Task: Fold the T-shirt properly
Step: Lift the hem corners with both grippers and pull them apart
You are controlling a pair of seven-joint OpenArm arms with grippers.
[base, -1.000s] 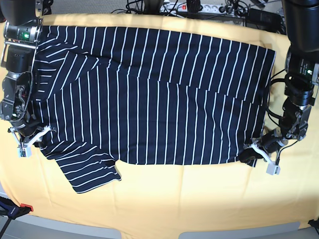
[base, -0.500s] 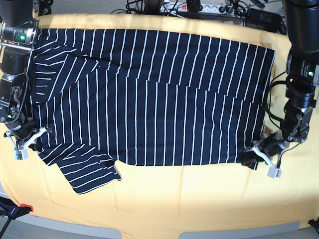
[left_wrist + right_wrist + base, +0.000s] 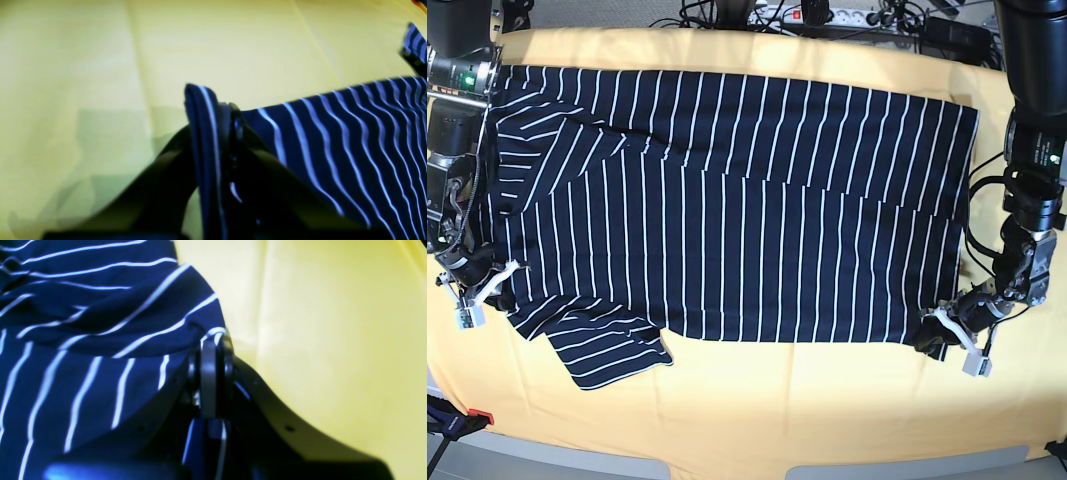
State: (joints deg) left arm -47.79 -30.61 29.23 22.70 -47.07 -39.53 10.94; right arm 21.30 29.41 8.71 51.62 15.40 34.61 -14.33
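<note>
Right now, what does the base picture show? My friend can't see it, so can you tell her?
A dark navy T-shirt with thin white stripes lies spread on a yellow-orange cloth. Two robot arms pinch its near edge, the left gripper at one corner and the right gripper at the other.

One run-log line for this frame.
left hand: shut on T-shirt hem corner | right hand: shut on shoulder-side edge | shirt's near edge held up off yellow cloth

No readable text, labels, brands or numbers anywhere in view.
</note>
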